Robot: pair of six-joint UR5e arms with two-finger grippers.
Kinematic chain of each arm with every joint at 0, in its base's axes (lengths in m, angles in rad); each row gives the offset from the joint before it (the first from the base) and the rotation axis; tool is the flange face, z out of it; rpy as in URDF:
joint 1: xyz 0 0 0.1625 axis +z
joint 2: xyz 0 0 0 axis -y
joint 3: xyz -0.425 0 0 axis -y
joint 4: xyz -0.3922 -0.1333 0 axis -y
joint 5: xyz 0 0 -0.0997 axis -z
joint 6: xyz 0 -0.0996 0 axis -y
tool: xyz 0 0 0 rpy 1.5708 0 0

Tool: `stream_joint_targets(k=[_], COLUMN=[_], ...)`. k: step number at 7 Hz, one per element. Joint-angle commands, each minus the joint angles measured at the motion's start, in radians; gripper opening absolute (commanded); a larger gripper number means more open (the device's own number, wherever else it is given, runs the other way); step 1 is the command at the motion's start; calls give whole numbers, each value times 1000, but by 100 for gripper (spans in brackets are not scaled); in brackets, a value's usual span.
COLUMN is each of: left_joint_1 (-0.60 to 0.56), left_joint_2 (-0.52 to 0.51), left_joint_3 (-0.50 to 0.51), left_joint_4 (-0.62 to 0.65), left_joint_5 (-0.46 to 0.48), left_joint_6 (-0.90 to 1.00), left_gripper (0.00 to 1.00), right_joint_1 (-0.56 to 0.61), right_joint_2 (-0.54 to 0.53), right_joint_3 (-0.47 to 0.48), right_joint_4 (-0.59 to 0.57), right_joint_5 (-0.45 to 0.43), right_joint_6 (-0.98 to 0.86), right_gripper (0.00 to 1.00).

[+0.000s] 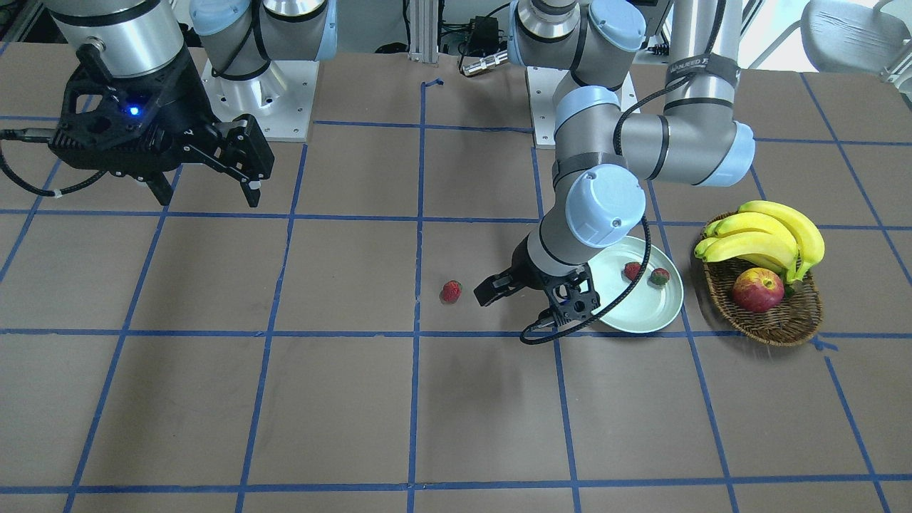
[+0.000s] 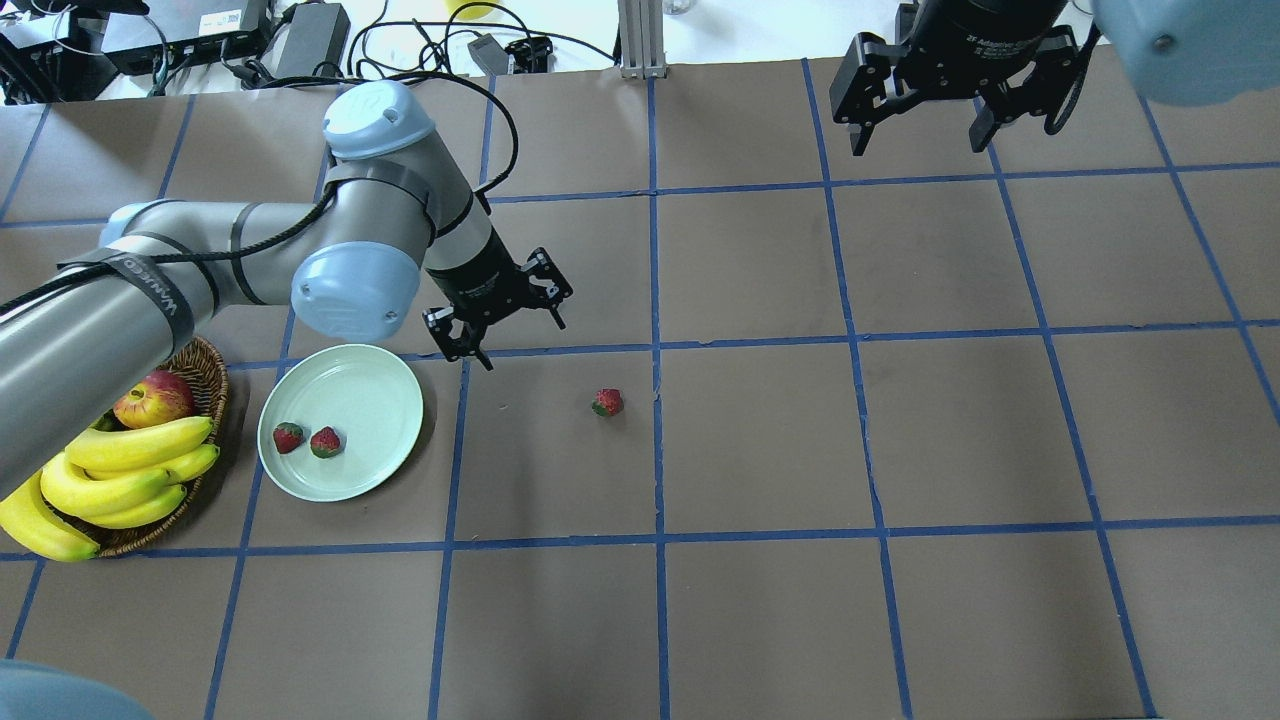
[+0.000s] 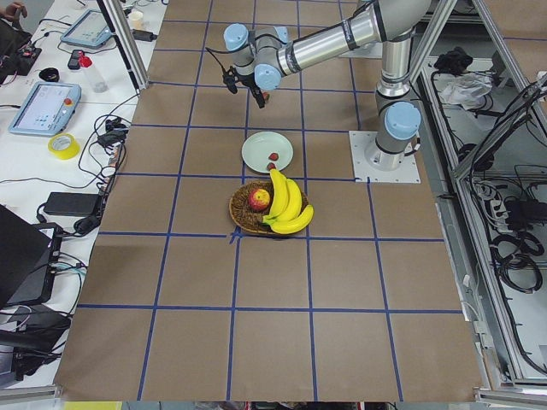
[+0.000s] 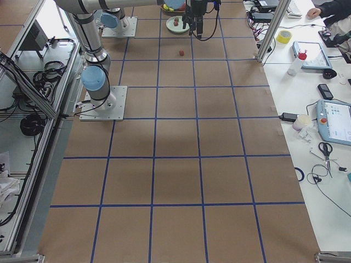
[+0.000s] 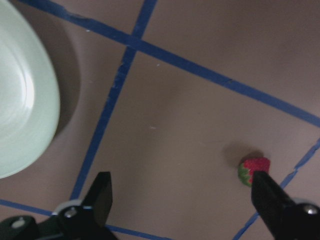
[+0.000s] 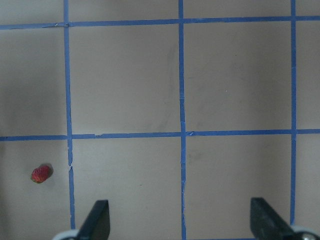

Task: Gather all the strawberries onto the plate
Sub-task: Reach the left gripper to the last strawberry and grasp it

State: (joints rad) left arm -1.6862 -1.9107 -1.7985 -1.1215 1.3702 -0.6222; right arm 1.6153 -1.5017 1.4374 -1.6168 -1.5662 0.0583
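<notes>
Two strawberries lie side by side in the pale mint plate; the front view shows the same pair on the plate. A third strawberry rests on the brown table, apart from the plate. My left gripper hovers open and empty between plate and loose berry. My right gripper hangs open and empty high at the table's far side.
A wicker basket with bananas and a red-yellow apple stands beside the plate. Blue tape lines cross the brown table. Cables and devices lie beyond the table's far edge.
</notes>
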Motion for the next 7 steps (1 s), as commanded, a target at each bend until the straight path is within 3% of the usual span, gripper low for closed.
stream_joint_targets(k=[1,5,6,7], left_joint_1=[-61,-110,-112,-112], left_joint_2=[-71,-128,-125,-120], left_joint_3=[-9,-30,-38,-42], left_joint_4=[83,134,121,117], left_joint_5=[-22,-26,-28,-28], left_joint_6=[-170,-237,-237,-232], left_gripper=[100,97,84,44], right_joint_1=[0,0,0,0], right_joint_2=[0,0,0,0], right_joint_3=[0,0,0,0], right_joint_4=[0,0,0,0], right_joint_5=[0,0,0,-2], right_joint_6=[0,0,0,0], right_gripper=[100,100,100,100])
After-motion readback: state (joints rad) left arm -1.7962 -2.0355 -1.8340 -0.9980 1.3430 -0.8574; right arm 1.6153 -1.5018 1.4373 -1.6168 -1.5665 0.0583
